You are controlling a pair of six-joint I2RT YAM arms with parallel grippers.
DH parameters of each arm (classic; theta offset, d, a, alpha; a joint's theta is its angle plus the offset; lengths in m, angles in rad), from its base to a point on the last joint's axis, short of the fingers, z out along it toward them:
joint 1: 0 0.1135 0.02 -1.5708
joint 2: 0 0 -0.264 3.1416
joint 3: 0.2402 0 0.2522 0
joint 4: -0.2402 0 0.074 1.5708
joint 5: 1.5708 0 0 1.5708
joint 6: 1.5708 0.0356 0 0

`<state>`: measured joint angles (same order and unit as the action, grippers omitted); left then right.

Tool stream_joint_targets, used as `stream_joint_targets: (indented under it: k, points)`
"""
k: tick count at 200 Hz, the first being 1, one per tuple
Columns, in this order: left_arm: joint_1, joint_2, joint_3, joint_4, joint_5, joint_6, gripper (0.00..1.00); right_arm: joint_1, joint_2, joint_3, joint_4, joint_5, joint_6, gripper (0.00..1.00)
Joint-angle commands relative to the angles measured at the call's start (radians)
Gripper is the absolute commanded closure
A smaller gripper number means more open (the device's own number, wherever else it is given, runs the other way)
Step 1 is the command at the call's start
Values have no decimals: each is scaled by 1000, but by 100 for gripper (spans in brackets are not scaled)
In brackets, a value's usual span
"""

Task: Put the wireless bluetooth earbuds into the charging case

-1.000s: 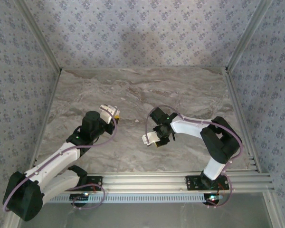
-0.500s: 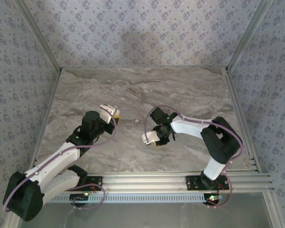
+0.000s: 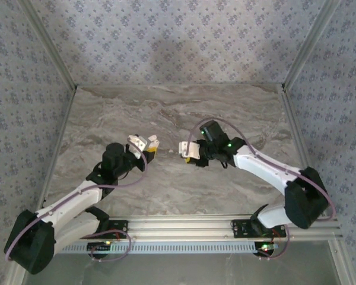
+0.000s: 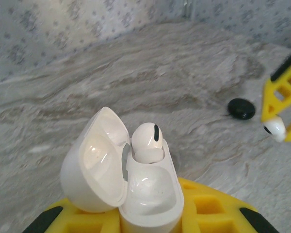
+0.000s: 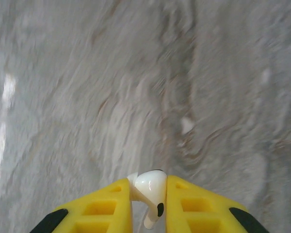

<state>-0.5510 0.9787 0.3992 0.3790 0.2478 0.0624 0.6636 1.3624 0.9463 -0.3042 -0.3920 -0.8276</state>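
Earbud [image 5: 150, 187], pinched at its bulb in right gripper [image 3: 186, 152] near charging case [image 4: 150, 194], we judge light and slippery; left gripper [image 3: 148, 144] clamps the glossy case's base.

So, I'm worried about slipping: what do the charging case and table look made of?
The charging case: glossy white plastic, going by bright highlights inside its lid. The table: grey veined stone look, maybe marble or printed laminate; faint sheen.
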Motion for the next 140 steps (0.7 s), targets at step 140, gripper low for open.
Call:
stream_joint_targets:
  k: [140]
  points:
    - [-162, 324, 201, 449, 150, -52, 89, -100, -198, -208, 837, -252, 761, 79]
